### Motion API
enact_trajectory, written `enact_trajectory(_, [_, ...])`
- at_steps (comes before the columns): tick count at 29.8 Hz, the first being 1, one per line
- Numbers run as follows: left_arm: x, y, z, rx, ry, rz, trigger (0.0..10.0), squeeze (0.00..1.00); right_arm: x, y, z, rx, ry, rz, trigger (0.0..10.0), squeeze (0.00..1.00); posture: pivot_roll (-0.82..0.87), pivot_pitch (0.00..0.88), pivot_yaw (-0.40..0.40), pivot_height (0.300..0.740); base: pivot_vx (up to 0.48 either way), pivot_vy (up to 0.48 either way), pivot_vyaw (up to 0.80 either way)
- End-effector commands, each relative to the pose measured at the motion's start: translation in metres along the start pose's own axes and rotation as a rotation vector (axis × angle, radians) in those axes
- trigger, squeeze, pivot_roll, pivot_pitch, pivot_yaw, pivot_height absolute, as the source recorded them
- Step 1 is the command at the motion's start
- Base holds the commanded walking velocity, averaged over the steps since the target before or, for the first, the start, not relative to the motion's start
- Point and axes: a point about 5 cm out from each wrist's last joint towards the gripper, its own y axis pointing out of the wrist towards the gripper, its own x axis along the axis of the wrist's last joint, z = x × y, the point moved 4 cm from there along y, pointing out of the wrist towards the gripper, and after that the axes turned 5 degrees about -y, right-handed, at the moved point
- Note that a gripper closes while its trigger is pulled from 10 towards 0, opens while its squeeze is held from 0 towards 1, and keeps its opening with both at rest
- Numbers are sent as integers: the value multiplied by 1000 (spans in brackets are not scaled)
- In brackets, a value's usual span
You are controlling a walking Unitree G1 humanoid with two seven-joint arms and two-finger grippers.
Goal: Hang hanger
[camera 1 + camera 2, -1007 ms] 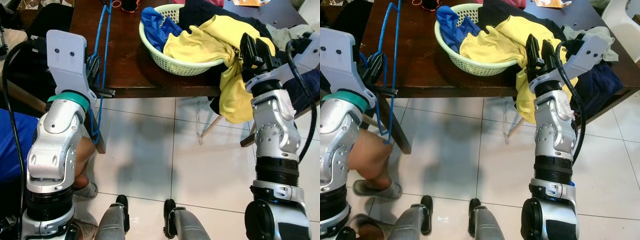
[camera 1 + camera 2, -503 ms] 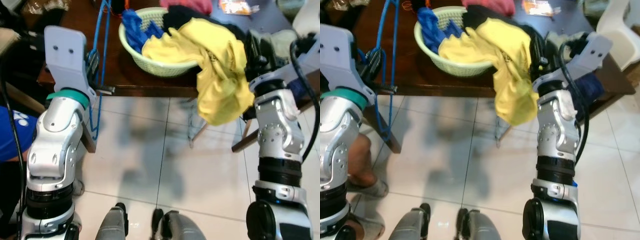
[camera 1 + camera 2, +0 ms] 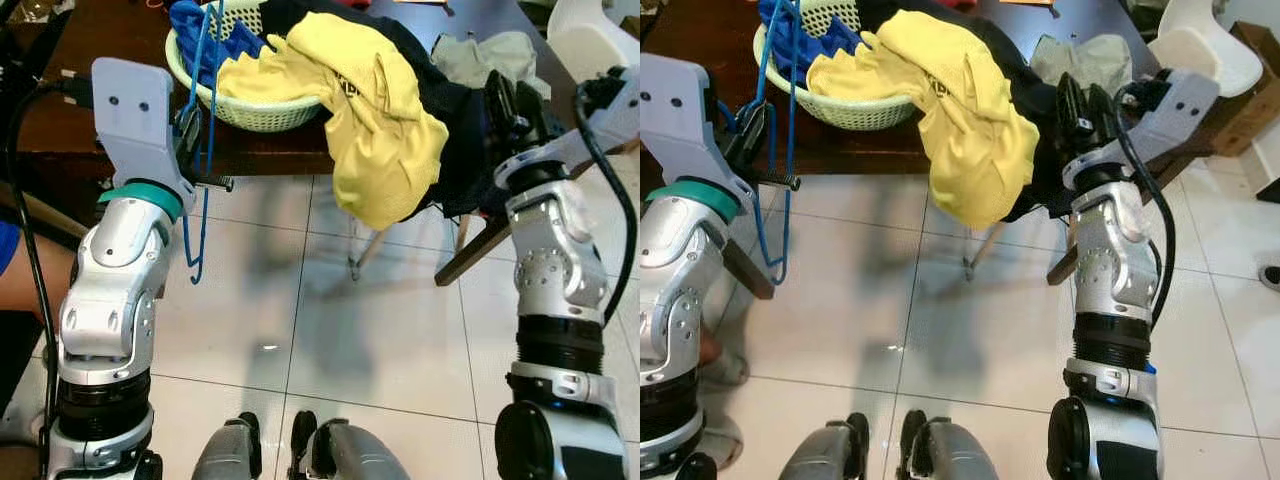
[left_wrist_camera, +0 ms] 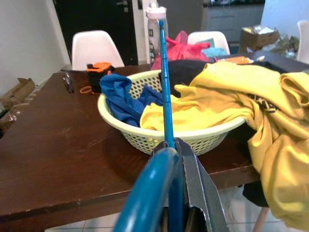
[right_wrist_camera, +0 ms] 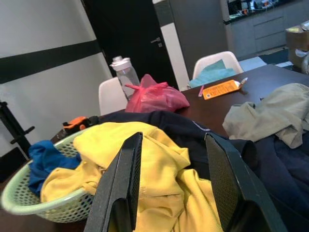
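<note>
Left claw (image 3: 192, 128) clamped on thin blue plastic hanger (image 3: 200, 150), held upright at dark wooden table (image 3: 60, 130) edge, one shoulder end dangling floorward, clear of pale green woven laundry basket (image 3: 250, 105). Right claw (image 5: 174, 183) spread apart, raised before draped yellow shirt (image 3: 380, 130), probably ready to assist.

Both eye views look steeply down from the head, over the two arms to the tiled floor (image 3: 330, 330) and the tabletop (image 3: 700, 40) edge ahead. The left wrist view looks level along its hand (image 4: 176, 193), close to the basket (image 4: 193, 137). The right wrist view looks between its fingers (image 5: 120, 183) at the same basket and yellow shirt (image 5: 159, 179).
</note>
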Motion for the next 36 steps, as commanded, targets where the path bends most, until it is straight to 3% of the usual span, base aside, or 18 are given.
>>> enact_trajectory(1, [0,-1,3,9,-3,-10,10000,0,-3,-2,-4,-9,3,9,10000,0,39,157,-39,740,322,0,0])
enact_trajectory(30, [1,-2,3,10,8,-12,10000,4,-4,-3,-5,-14,-6,14,10000,0,44,158,-35,740,405,0,0])
enact_trajectory(36, [1,-2,-1,-20,29,-6,10000,0,-2,-3,-6,-16,-31,8,10000,0,51,155,-30,740,131,0,0])
